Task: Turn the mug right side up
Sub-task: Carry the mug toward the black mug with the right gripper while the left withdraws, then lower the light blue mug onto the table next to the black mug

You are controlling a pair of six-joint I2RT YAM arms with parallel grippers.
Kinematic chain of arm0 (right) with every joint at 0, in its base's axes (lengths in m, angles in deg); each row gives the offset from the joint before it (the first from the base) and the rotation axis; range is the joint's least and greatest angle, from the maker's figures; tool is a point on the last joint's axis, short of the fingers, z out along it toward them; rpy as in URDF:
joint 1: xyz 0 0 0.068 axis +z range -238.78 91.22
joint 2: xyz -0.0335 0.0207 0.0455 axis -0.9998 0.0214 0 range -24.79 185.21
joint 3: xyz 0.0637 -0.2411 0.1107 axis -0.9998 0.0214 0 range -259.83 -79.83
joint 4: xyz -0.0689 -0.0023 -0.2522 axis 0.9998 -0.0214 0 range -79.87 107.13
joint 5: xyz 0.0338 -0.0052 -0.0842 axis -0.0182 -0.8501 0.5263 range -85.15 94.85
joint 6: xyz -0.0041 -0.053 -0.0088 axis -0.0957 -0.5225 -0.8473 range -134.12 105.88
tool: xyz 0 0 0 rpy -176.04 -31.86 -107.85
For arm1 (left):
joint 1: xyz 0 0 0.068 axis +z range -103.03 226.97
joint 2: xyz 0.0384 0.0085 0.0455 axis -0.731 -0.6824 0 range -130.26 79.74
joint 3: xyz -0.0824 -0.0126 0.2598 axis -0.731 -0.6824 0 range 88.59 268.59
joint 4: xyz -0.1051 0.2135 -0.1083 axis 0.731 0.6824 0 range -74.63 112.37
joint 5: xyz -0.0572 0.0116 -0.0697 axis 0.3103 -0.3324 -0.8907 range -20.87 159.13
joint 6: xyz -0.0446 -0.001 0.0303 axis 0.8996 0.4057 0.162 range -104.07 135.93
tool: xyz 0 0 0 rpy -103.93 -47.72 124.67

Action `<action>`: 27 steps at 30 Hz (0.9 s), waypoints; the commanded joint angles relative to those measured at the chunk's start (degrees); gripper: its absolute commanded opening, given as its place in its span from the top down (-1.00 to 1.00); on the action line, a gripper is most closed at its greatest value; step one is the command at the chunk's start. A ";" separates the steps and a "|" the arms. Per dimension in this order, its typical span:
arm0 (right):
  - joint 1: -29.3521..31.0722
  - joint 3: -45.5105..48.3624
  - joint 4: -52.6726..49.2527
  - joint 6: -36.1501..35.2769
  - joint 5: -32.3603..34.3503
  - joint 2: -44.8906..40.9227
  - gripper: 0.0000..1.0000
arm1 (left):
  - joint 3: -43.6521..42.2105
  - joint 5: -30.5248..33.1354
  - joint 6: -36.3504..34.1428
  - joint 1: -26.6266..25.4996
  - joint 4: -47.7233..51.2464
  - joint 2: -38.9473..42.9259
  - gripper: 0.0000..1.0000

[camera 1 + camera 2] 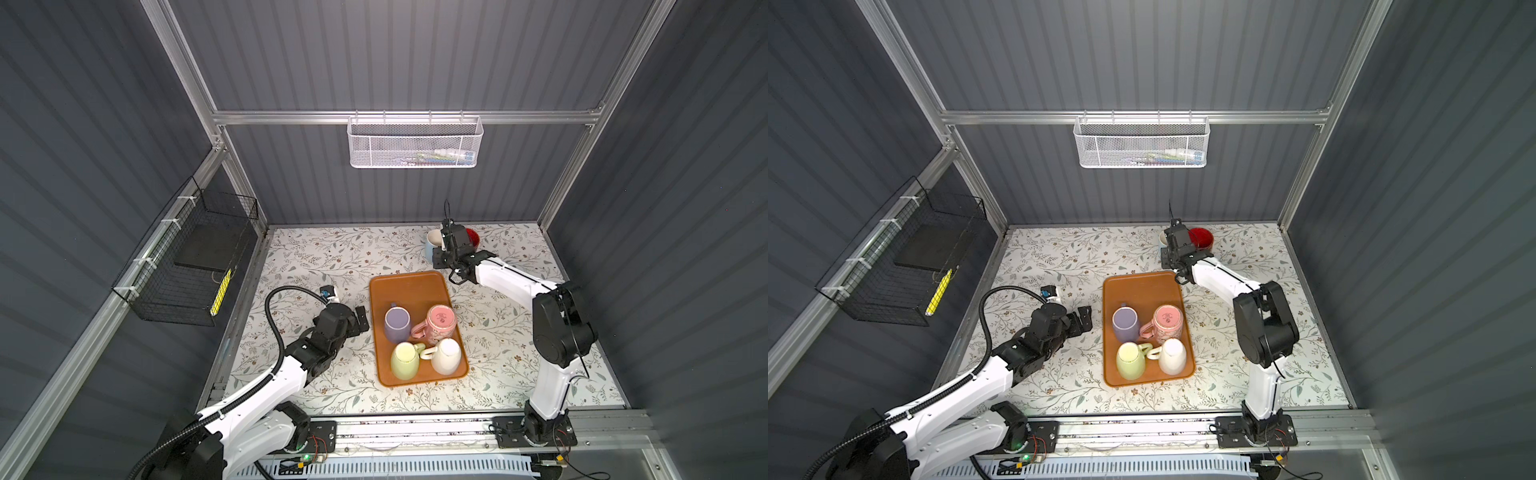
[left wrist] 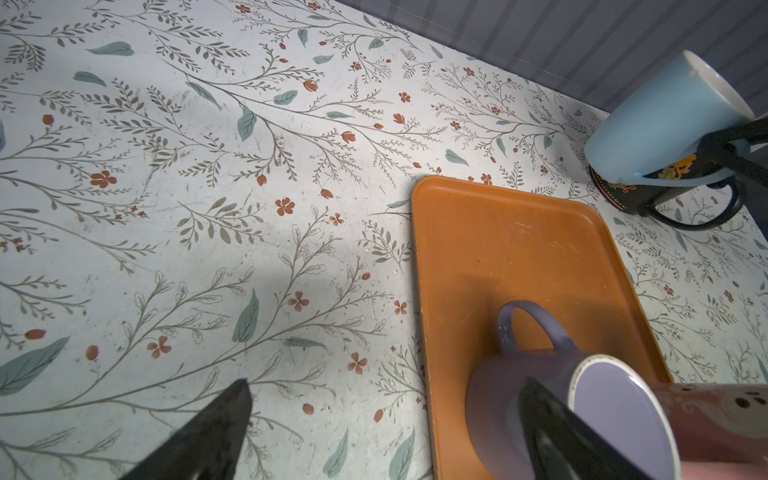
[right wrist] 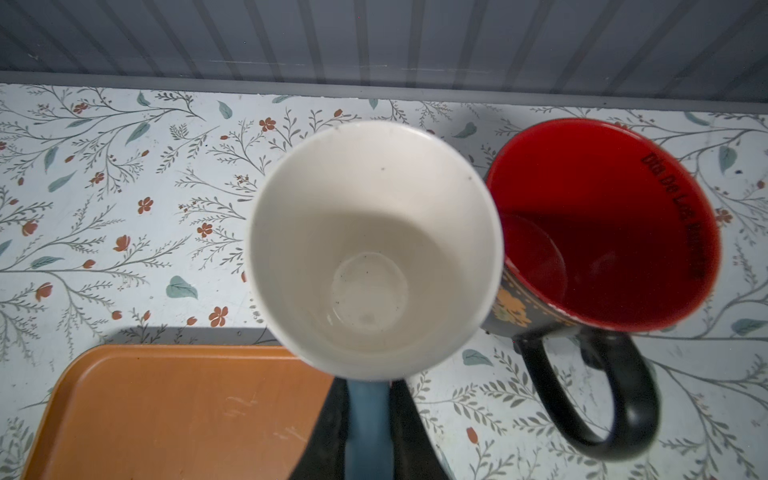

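In both top views the right end effector (image 1: 444,249) is at the far side of the table (image 1: 311,257), clenched on the blue mug (image 1: 430,243), which is mouth up just beside the black mug (image 1: 473,237) with the red inside. The left end effector (image 1: 361,318) is released, jaws wide, just off the tray (image 1: 409,277) beside the purple mug (image 1: 397,324). The pink mug (image 1: 440,322), green mug (image 1: 405,359) and white mug (image 1: 446,355) crowd the near half of the tray.

The left wrist view shows the blue mug (image 2: 660,124) tilted, its base low against the black mug (image 2: 640,197); I cannot tell whether it touches the table. The purple mug (image 2: 523,382) stands bottom up.

The right wrist view looks straight into the blue mug (image 3: 374,249), its handle (image 3: 369,424) pinched between the fingers (image 3: 328,432).

The turn looks nearly done. What remains, I judge, is to level the blue mug, set it flat, and let go only once it is seated. The black mug (image 3: 602,224) is the obstacle: lower clear of its rim, and avoid the tray corner (image 3: 166,407).
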 commanded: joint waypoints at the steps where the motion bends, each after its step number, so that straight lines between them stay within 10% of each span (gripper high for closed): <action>1: -0.09 -3.63 5.38 -0.28 1.44 0.32 1.00 | -0.79 -0.57 -1.06 0.25 -1.20 -0.16 -0.99; 27: -1.58 -8.11 4.04 -0.11 2.00 7.64 1.00 | -0.74 -1.58 -0.86 0.26 -2.32 -2.05 -0.99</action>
